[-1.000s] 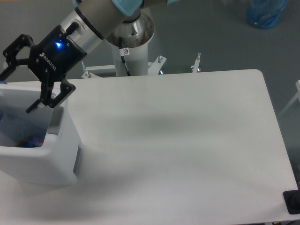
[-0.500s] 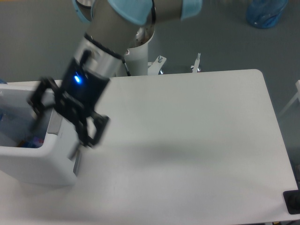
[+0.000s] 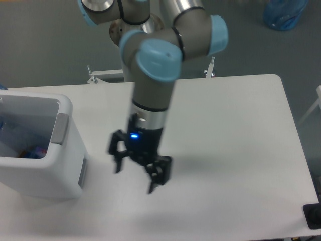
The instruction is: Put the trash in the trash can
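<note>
- The trash can [image 3: 59, 165] sits at the left edge of the white table [image 3: 235, 150], its top open.
- Inside the can, low down, a bit of the trash [image 3: 31, 151] shows blue and red.
- The gripper [image 3: 134, 175] hangs over the table to the right of the can, apart from it, fingers spread and pointing down, nothing between them.
- A blue light glows on the gripper body.
- A blue bag [image 3: 285, 12] lies on the floor beyond the table's far right corner.
</note>
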